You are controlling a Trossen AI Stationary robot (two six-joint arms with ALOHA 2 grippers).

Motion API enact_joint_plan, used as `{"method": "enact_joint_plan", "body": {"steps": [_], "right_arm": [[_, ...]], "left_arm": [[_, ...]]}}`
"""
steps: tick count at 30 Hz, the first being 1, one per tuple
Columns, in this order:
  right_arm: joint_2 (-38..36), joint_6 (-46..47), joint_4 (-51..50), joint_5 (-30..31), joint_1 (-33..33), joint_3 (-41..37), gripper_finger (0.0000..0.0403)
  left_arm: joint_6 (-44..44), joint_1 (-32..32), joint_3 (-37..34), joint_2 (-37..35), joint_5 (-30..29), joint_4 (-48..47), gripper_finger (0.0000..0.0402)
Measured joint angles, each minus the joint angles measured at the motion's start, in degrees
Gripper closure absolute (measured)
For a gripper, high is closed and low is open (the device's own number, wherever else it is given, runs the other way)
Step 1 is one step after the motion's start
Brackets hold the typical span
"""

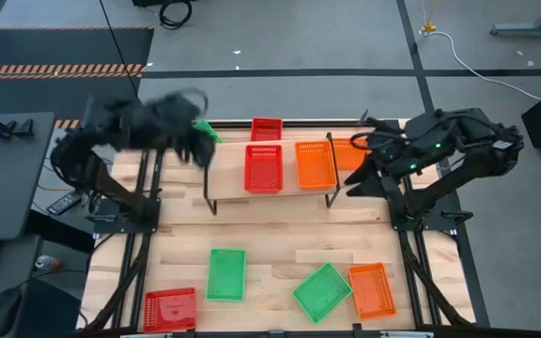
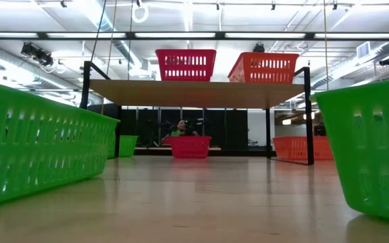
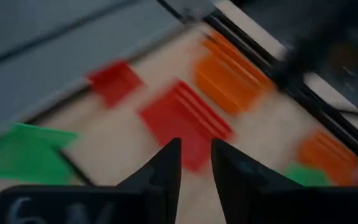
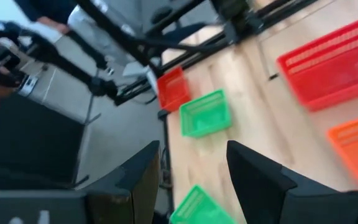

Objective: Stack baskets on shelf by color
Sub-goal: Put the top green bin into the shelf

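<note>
— The baskets: where did they lie, and what was in them?

— 2 sat on the shelf [image 1: 272, 195]: a red basket [image 1: 263, 167] and an orange basket [image 1: 315, 163] just beside it at its 3 o'clock. Both looked empty. The low view showed the same pair up on the plank, red [image 2: 186, 65] and orange [image 2: 263, 67].

— And off the shelf?

— Behind it, toward 12 o'clock, a small red one [image 1: 266, 129], a green one [image 1: 206, 130] at about 11 o'clock, partly hidden by the left arm, and another orange one [image 1: 348, 153] at 2 o'clock. Toward 6 o'clock on the tabletop [image 1: 270, 239]: a green basket [image 1: 226, 273], a tilted green basket [image 1: 322, 291] touching an orange basket [image 1: 372, 288], and a red basket [image 1: 170, 309] at 7 o'clock. All appeared empty.

— The pincers?

— The left gripper [image 3: 196, 163] hung above the shelf's 10 o'clock corner, fingers a narrow gap apart, holding nothing. The right gripper [image 4: 193, 167] hung over the shelf's 3 o'clock end, fingers wide apart, also bare.
</note>
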Motion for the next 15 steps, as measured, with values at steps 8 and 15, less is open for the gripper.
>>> {"method": "enact_joint_plan", "body": {"steps": [8, 15], "right_arm": [[-3.2, -4.1, -0.3, 4.5, -4.1, 0.0, 0.0212], [-5.0, -3.5, -2.1, 15.8, -7.8, 0.0, 0.0212]], "left_arm": [[23.6, 24.7, 0.0, 0.3, 8.0, 0.0, 0.0308], [37.6, 40.4, -0.1, 4.9, 18.4, 0.0, 0.0308]]}}
